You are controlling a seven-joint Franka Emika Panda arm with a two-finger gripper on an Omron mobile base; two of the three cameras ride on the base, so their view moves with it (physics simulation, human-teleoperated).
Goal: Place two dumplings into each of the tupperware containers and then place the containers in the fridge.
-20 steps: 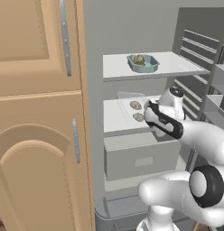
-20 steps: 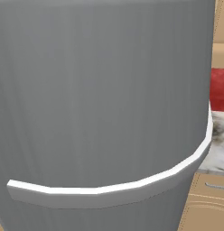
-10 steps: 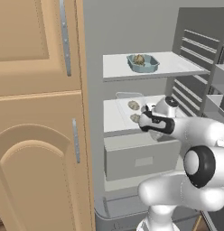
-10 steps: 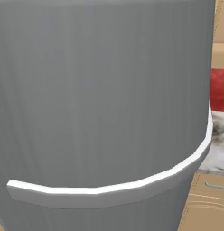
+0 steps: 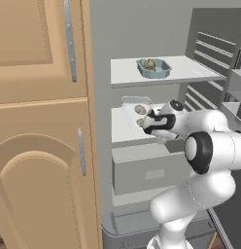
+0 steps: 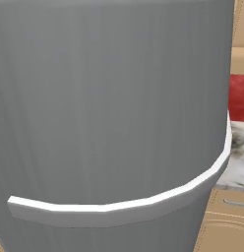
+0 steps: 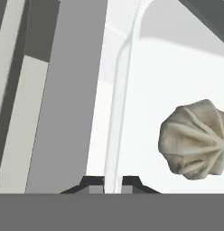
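My fingers [image 7: 112, 182], pinched on the white container's [image 5: 126, 103] rim, have pushed it deeper onto the fridge [image 5: 142, 73] shelf. The blue container [image 5: 153, 68] sits above; only letting go remains, I judge.

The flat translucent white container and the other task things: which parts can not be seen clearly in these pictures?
- Flat translucent white container: in the left base view the white arm hides its right part; the hand view cuts it at the edges.
- Second beige pleated dumpling: left base view, half hidden behind the gripper.
- Small light blue container: left base view, too small to count its dumplings.
- Fridge interior: right base view, blocked by the grey fridge door.
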